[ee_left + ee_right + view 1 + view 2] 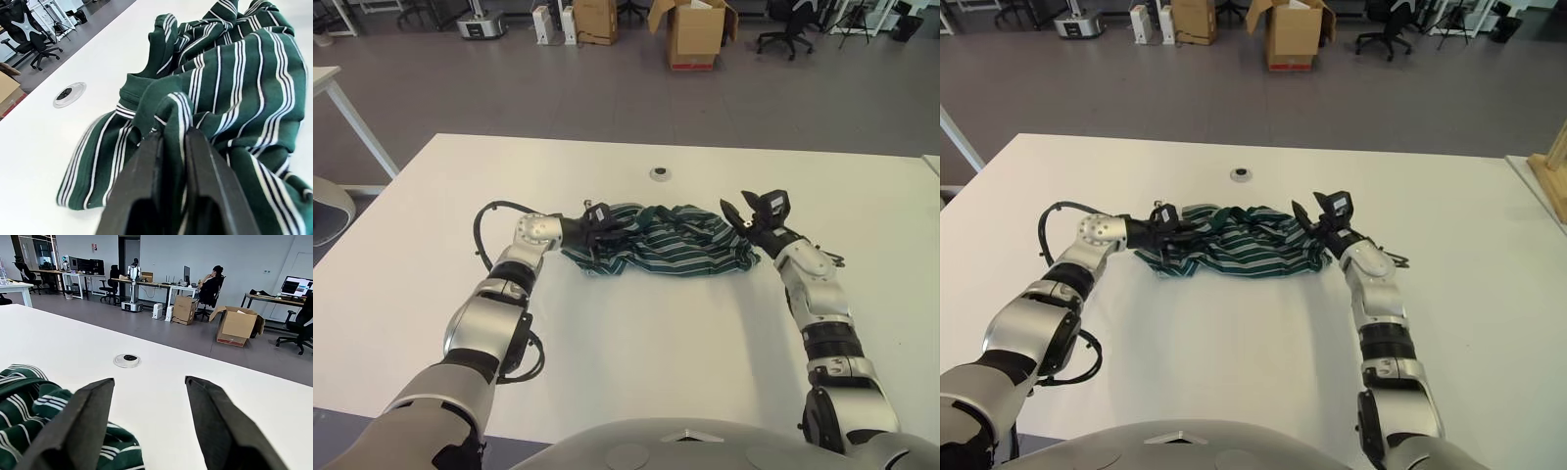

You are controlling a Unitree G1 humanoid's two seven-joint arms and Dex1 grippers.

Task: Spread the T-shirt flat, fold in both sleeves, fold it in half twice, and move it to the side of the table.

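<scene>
A green T-shirt [661, 240] with white stripes lies crumpled in a heap at the middle of the white table [636, 333]. My left gripper [598, 232] is at the heap's left end, shut on a fold of the striped cloth [173, 117]. My right gripper [756, 209] is raised at the heap's right end, open, its fingers [88, 426] spread with nothing between them. Below them lies the shirt's right edge [29, 401].
A small round grommet [660, 174] sits in the table behind the shirt. The table has free room in front and to both sides. Cardboard boxes [695, 34] and an office chair [788, 29] stand on the floor beyond the far edge.
</scene>
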